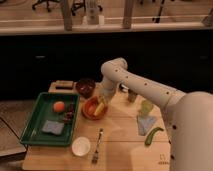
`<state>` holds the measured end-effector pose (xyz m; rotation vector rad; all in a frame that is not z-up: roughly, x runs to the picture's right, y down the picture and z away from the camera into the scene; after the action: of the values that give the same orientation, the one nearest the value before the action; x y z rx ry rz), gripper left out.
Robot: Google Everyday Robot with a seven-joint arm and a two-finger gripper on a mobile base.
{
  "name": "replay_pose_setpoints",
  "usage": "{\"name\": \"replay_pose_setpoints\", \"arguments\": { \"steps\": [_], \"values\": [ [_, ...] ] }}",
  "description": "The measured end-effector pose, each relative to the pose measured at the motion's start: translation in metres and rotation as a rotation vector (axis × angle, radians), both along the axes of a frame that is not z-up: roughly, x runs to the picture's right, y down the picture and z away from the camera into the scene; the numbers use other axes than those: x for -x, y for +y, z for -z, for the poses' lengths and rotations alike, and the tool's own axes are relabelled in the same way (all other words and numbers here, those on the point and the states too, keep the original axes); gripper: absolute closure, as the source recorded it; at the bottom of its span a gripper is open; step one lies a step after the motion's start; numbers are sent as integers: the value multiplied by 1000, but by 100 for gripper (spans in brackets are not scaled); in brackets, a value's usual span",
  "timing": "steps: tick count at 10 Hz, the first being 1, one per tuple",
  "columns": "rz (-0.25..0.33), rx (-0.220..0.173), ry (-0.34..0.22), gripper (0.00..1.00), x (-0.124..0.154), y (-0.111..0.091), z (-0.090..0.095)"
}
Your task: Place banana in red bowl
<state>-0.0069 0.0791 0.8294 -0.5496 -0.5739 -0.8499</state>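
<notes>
Your gripper (pixel 103 98) is hanging right over the red bowl (pixel 89 111), its tip above the rim. The banana (pixel 100 108) is lying in that bowl, pale yellow, directly beneath the gripper and seemingly touching it. Whether you're clamping it or letting it go, I cannot tell. The dark bowl (pixel 85 87) is sitting just behind, the green tray (pixel 35 125) with the orange (pixel 59 106) is sitting just beside the red bowl, and the white bowl (pixel 80 146) and fork (pixel 96 147) are resting near the front edge.
</notes>
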Motion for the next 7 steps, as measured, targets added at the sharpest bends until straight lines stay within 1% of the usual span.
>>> {"name": "replay_pose_setpoints", "arguments": {
  "steps": [2,3,4,7],
  "values": [
    [-1,-3,-4,27,2,-2,0],
    [-1,-4,-6,22,2,-3,0],
    [2,-6,-10,20,4,-4,0],
    [14,-16,-24,20,13,-10,0]
  ]
}}
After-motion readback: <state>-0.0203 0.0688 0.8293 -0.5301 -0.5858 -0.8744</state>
